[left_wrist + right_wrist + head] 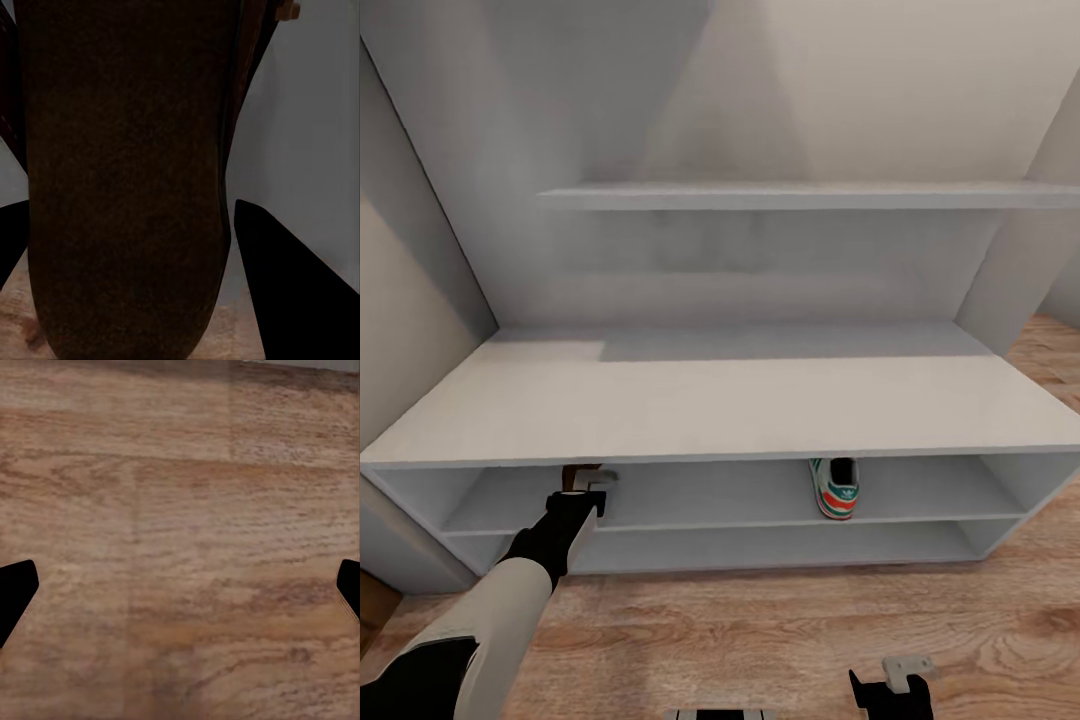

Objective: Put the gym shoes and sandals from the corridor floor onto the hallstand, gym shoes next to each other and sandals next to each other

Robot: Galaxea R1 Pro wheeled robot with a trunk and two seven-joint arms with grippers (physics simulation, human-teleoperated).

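- The right pincer (pixel 895 685) hangs nearest, low over the wood-plank floor (pixel 760 630), its fingers spread wide with nothing between them.
- The left pincer (pixel 588 490) reaches into the upper tier of the shoe rack (pixel 710 405), closed on one sandal (pixel 124 180): dark brown, with a plain flat footbed between the black fingers.
- One gym shoe (pixel 836 487) stands farther along the same tier, well apart from the sandal: white, green stripes, red-orange heel patch, heel toward the camera.
- The rack is pale grey, with two open tiers.
- One floating wall shelf (pixel 810 195) hangs above, against the grey wall.
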